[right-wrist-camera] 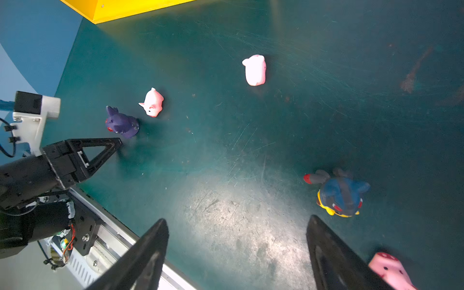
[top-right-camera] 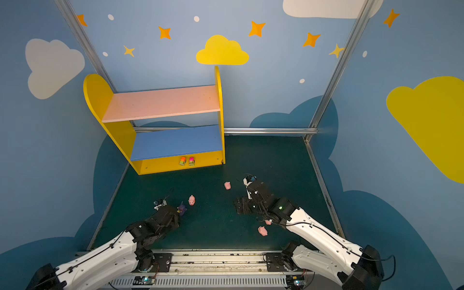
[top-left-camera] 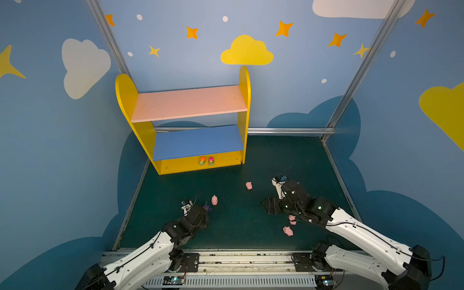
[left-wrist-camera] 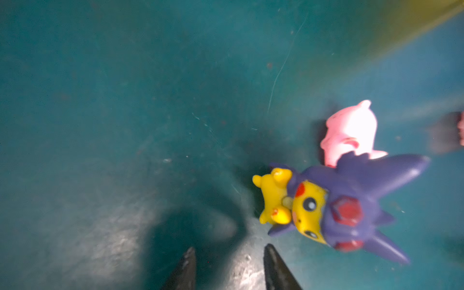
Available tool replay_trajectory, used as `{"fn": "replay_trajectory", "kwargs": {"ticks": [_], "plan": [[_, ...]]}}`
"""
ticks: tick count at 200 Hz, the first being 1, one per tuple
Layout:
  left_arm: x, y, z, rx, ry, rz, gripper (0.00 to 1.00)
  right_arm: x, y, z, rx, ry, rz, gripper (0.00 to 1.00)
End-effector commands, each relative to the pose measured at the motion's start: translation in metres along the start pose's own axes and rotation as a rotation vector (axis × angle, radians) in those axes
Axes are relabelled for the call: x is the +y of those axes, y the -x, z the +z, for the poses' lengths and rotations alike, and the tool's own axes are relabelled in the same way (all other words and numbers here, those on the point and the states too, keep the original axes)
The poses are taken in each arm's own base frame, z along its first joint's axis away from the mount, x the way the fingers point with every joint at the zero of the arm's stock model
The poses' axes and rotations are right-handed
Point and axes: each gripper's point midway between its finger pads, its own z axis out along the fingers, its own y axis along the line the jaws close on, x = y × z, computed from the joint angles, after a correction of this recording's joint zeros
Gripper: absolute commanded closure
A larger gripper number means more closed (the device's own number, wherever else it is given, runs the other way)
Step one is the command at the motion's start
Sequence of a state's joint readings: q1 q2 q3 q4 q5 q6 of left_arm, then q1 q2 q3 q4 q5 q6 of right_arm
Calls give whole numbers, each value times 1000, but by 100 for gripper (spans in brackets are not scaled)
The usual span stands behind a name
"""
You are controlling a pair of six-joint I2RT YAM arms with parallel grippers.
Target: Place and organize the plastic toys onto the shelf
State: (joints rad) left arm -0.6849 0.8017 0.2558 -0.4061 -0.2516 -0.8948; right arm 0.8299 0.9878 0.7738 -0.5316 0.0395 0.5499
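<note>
Blue walls painted with clouds and stars close in a dark green tabletop [top-left-camera: 238,226]. In both top views we see the small two-tier shelf [top-left-camera: 188,104], with yellow side panels, a pink upper board and a blue lower board, standing at the back with both boards bare. Two yellow-green toy cars [top-left-camera: 202,161], one topped orange and one pink, sit side by side at the front of its yellow base; we cannot tell whether they stand on it or just before it. Four small pink plastic pigs [top-left-camera: 214,200] lie scattered on the green. Our left gripper [top-left-camera: 204,213] hangs low just beside the yellow figurine in a purple eared hood [top-left-camera: 206,207], and our right gripper [top-left-camera: 275,207] hovers near two of the pigs. From the left wrist, the purple-hooded figurine [left-wrist-camera: 339,200] lies tipped over beside the fingertips [left-wrist-camera: 273,261], which stand narrowly parted with nothing between them. From the right wrist, that gripper's fingers [right-wrist-camera: 334,251] are spread wide and empty, with the yellow figurine in a blue hood [right-wrist-camera: 341,195] just past one tip. We judge the step in hand to be picking up the purple-hooded figurine, and it is not yet caught. Next we should widen the jaws, centre them over it, clench, and carry it to a board.
</note>
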Motion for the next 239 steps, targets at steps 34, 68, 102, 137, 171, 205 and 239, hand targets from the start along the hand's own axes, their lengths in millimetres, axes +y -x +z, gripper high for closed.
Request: {"fn": "replay_trajectory", "kwargs": {"ticks": [34, 68, 102, 137, 171, 205, 239], "plan": [[-16, 15, 1, -41, -48, 13, 57, -2, 2, 2, 4, -11, 6, 15], [-18, 18, 4, -37, -48, 16, 57, -3, 1, 4, 8, -14, 11, 15], [-18, 17, 7, -12, -27, 8, 59, -3, 2, 2, 2, -18, 10, 15], [-18, 16, 7, -9, -29, 9, 59, -5, 2, 3, 4, -24, 11, 15], [-17, 13, 7, 6, -27, -1, 60, -3, 2, 5, 11, -16, 10, 15], [-14, 5, 4, 42, -36, -6, 58, -4, 3, 5, 8, -18, 6, 15], [-17, 11, 3, 1, -68, 3, 56, -3, 1, 5, 16, -6, 10, 15]]}}
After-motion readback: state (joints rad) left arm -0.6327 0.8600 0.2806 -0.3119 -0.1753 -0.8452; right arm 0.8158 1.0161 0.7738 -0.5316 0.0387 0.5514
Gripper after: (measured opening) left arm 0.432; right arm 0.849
